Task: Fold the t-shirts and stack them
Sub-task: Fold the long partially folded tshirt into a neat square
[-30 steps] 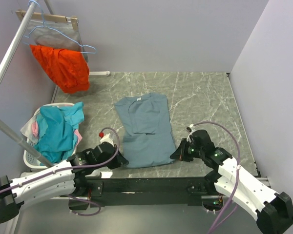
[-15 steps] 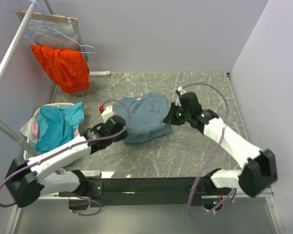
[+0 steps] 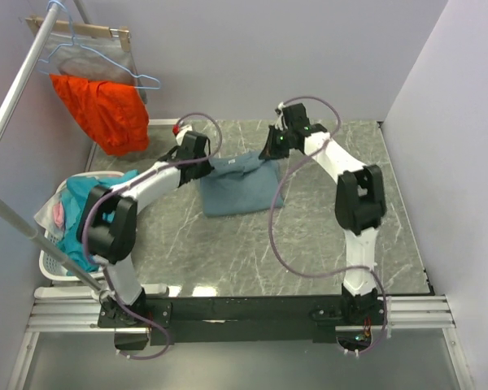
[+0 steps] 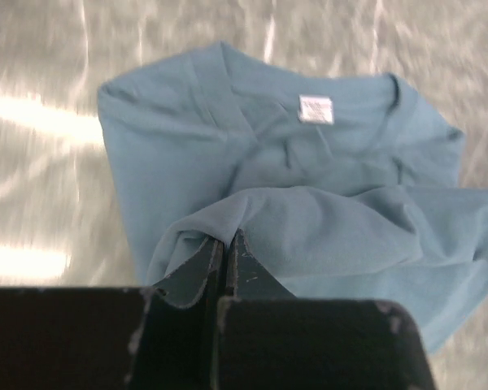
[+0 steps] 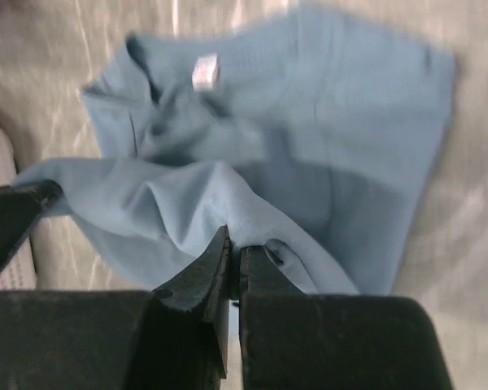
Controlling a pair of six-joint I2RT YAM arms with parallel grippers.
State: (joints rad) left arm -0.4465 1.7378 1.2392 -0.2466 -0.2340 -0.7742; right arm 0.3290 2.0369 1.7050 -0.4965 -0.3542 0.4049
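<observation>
The slate-blue t-shirt lies on the marble table, its near hem lifted and carried over toward the collar. My left gripper is shut on the shirt's hem at the left; in the left wrist view the cloth drapes from the pinched jaws, with the white neck label beyond. My right gripper is shut on the hem at the right; in the right wrist view the cloth hangs from its jaws, label near the top, just left of centre.
A white laundry basket with teal and pink clothes stands at the left. An orange garment and a blue hanger hang on the rack at the back left. Walls close in at the back and right.
Both grippers have carried the shirt's near hem from the front edge away toward the collar, doubling the shirt over itself. Both arms are now stretched far out.
</observation>
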